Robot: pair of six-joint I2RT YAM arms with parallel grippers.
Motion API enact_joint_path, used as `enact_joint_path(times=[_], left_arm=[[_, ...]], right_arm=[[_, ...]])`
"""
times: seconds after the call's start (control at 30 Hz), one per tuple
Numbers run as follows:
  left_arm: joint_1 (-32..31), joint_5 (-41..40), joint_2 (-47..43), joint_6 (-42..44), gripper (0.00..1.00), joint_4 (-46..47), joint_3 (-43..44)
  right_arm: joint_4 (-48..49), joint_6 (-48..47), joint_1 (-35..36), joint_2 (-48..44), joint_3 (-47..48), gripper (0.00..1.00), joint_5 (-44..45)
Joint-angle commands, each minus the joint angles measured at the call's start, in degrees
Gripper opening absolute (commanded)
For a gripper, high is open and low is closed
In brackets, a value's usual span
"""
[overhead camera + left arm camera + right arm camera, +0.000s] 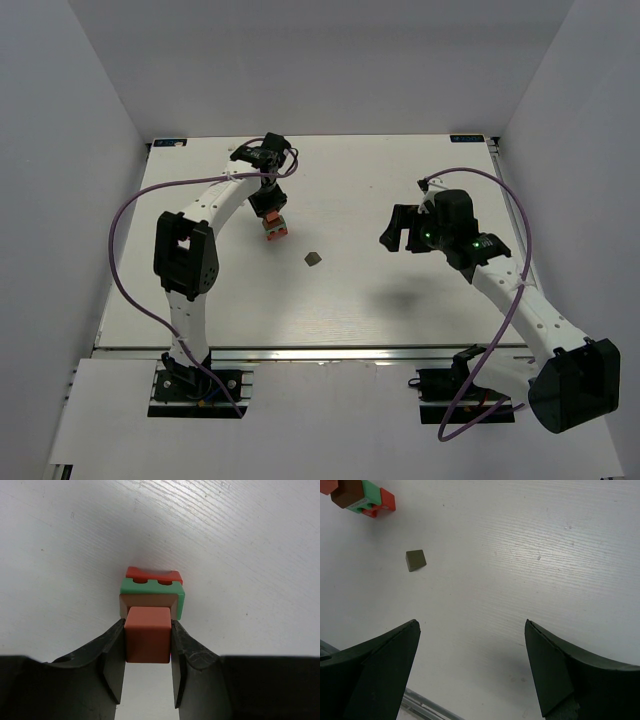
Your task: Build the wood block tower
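My left gripper (pixel 148 626) is shut on the orange cube (pixel 148 635), one finger on each side face. Right beyond the cube stands the tower (pixel 277 231): a brown block (pixel 150 601), then the mint-green slab (pixel 152 586), then the red notched piece (pixel 152 573) on the table. Whether the cube rests on the brown block I cannot tell. The right wrist view shows the same stack (pixel 370 495) at its top left corner. A second dark brown block (pixel 313 258) (pixel 415 560) lies loose to the tower's right. My right gripper (pixel 397 230) (pixel 472 625) hangs open and empty, well away to the right.
The white table (pixel 400 300) has grey walls on three sides. A metal rail (pixel 330 353) runs along its near edge. A purple cable (pixel 125 215) loops off the left arm, another off the right arm.
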Motion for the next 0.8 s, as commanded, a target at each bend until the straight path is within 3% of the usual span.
enact_joint_path(times=[0.0,0.77], left_arm=[[-0.3,-1.1,-4.6,0.9,0.36,0.1,0.0],[-0.9,-1.9,-4.8,1.2,0.4,-0.2,-1.2]], right_arm=[[1.8,-1.1,-0.3,-1.4,-0.3,0.89,-0.3],[1.9,-1.2,-0.3,-2.0,-0.2,0.89,0.6]])
